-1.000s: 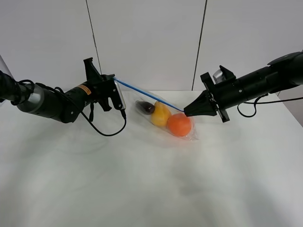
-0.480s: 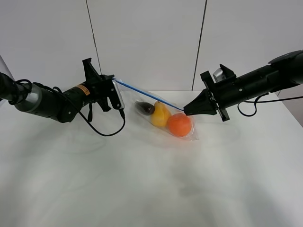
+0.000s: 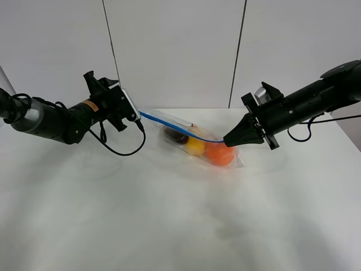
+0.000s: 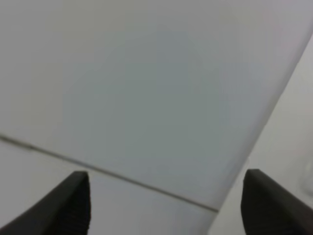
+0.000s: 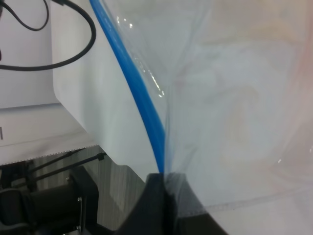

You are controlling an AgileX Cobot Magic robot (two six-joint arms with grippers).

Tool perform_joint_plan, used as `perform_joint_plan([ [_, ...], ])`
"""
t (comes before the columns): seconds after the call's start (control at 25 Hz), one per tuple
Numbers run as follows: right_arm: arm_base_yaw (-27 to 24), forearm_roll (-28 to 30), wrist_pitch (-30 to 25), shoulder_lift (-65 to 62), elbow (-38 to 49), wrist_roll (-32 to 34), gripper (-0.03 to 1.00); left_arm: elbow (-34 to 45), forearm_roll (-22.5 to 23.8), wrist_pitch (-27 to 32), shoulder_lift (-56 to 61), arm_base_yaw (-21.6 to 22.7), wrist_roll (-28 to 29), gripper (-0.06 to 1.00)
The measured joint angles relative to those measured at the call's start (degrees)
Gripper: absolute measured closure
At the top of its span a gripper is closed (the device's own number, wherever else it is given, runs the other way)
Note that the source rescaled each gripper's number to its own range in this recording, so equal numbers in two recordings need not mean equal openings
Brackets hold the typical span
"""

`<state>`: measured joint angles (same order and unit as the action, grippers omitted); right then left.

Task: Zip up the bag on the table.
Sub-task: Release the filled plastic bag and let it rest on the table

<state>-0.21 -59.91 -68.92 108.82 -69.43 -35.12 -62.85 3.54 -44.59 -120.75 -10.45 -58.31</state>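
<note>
A clear, crinkly plastic zip bag lies on the large, plain white worktop, towards its far side and between the two arms. A blue zipper strip runs along the bag's upper edge in a shallow sagging curve. Through the plastic show a round orange fruit, a yellow pear and a dark purple vegetable, huddled together in a row. The orange lies nearest the right arm and the purple vegetable farthest from it.

The right end effector is pinched closed on the end of the blue strip beside the orange. In the right wrist view its dark fingertips meet on the corner where the strip joins the wrinkled film, and the bag's glossy, creased plastic fills most of that picture.

The left end effector sits just beside the other end of the strip, at the bag's far left corner. From the high camera I cannot tell whether it touches the strip. In the left wrist view its two dark fingers stand wide apart with nothing between them, only the grey wall panels beyond. A black cable loops down from the left arm above the worktop.
</note>
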Motion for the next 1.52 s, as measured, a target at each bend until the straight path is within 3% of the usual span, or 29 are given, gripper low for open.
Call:
perform_joint_plan([
  [0.28, 0.00, 0.00, 0.00, 0.00, 0.00, 0.00, 0.97, 0.00, -8.13, 4.77, 1.27, 4.28, 2.97, -0.01],
  [0.44, 0.00, 0.00, 0.00, 0.00, 0.00, 0.00, 0.97, -0.92, -9.79, 13.17, 5.45, 5.45, 12.61, -0.01],
  [0.6, 0.00, 0.00, -0.05, 0.00, 0.00, 0.00, 0.97, -3.27, -10.14, 25.82, 9.72, 6.80, 24.79, -0.01],
  [0.8, 0.00, -0.75, -0.05, 0.00, 0.00, -0.17, 0.97, -10.89, -10.20, 49.81, 12.61, 8.41, 36.80, -0.01],
  [0.96, 0.00, -1.32, -0.05, 0.00, 0.00, -0.17, 0.97, -20.08, -10.20, 72.34, 12.68, 8.82, 41.01, -0.01],
  [1.08, 0.00, -1.44, -0.05, 0.00, 0.00, -0.22, 0.97, -25.78, -10.31, 86.03, 12.68, 8.82, 44.85, -0.01],
  [1.24, 0.00, -1.56, -0.05, 0.00, 0.00, -0.22, 0.97, -30.56, -10.36, 98.63, 12.68, 8.82, 48.34, -0.01],
  [1.52, 0.00, -1.67, -0.05, 0.00, 0.00, -0.22, 0.97, -31.41, -10.19, 109.57, 12.88, 8.82, 50.28, -0.01],
])
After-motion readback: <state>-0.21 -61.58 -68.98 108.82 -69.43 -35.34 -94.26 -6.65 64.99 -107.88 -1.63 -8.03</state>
